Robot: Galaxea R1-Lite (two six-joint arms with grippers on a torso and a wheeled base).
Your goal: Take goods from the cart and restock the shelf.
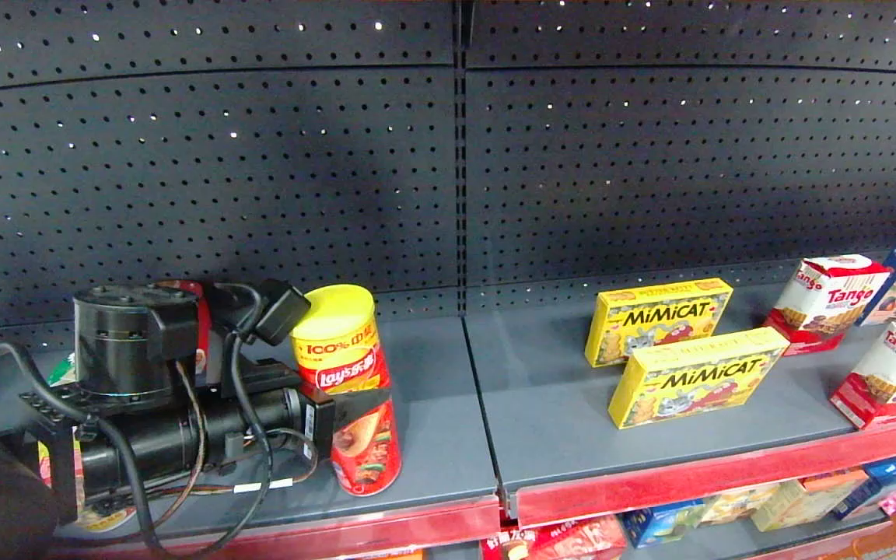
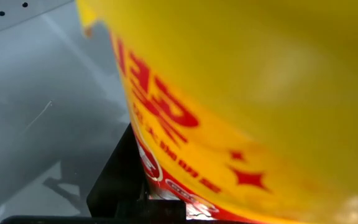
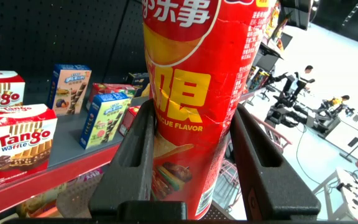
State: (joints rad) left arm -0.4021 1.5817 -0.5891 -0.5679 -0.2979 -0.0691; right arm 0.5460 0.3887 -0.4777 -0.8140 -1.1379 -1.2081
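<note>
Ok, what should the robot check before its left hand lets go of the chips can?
1. Is the left hand shut on the chips can: ok.
2. Is the chips can roughly upright: ok.
3. Is its bottom resting on the shelf: cannot tell.
4. Is there bare shelf beside it, with the yellow boxes well apart: ok.
5. Is the right hand shut on the red can: ok.

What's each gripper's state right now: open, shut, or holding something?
Left gripper: closed on the yellow-lidded red cylindrical chip can.
Right gripper: closed on the all-red cylindrical chip can.
</note>
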